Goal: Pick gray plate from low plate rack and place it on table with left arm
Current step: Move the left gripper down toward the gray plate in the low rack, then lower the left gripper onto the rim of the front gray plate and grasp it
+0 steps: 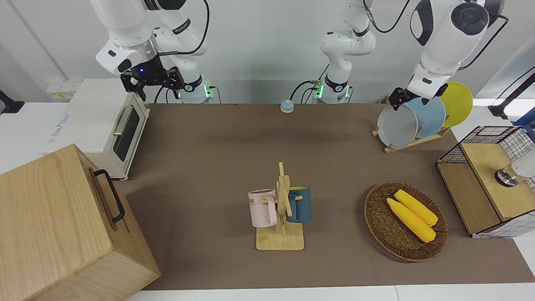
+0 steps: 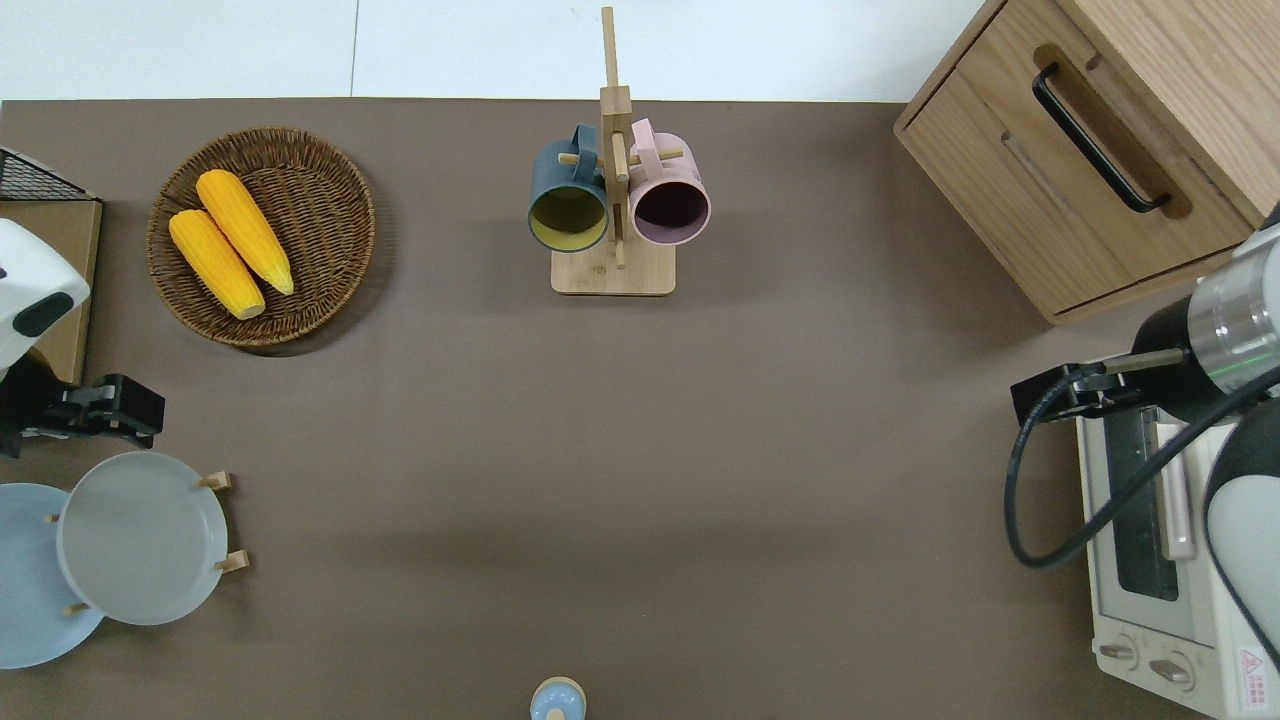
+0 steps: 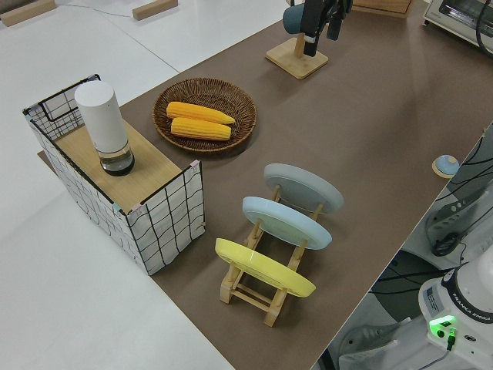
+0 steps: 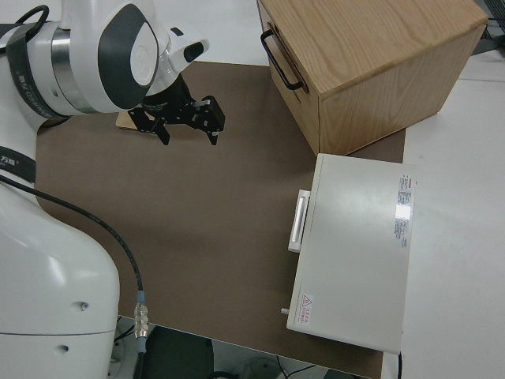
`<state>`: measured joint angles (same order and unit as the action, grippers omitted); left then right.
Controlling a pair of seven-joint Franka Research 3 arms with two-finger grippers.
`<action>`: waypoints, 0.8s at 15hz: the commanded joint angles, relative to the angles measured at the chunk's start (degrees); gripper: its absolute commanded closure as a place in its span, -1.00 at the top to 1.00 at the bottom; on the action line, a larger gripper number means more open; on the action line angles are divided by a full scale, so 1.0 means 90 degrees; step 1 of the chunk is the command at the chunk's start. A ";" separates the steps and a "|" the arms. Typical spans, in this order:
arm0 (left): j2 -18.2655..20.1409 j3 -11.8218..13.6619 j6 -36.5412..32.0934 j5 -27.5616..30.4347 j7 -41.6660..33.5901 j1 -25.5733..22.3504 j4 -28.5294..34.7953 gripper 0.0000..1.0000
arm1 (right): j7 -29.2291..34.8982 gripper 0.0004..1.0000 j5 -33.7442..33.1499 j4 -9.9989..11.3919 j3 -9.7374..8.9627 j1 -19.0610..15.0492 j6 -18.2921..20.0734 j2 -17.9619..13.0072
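Round pale gray plate stands slanted in the low light-wood peg rack, farthest from the robots of three plates, at the left arm's end of the brown table. Left gripper hangs well above its rim; finger state: open. Right arm parked.

corn basket, mug tree, toaster oven

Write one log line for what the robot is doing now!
phase: approach | left pincer: well above round pale gray plate rim | plate: in low light-wood rack | right arm: parked
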<state>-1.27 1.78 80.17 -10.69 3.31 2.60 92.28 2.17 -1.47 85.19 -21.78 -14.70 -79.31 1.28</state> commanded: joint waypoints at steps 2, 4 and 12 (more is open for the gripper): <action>0.0286 0.0330 0.0515 -0.0218 -0.0612 0.0073 0.0916 0.99 | 0.0081 0.97 -0.0042 -0.0062 -0.0149 -0.0163 0.0092 -0.0016; 0.0520 0.0369 0.0895 -0.0452 -0.0631 0.0082 0.1413 0.99 | 0.0081 0.97 -0.0042 -0.0062 -0.0149 -0.0163 0.0092 -0.0016; 0.0932 0.1003 0.1844 -0.0940 -0.0807 0.0161 0.2558 0.99 | 0.0081 0.97 -0.0042 -0.0062 -0.0149 -0.0163 0.0092 -0.0016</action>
<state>4.13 8.39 93.83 -16.69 -3.07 2.69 110.54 2.17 -1.47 85.19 -21.78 -14.70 -79.31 1.28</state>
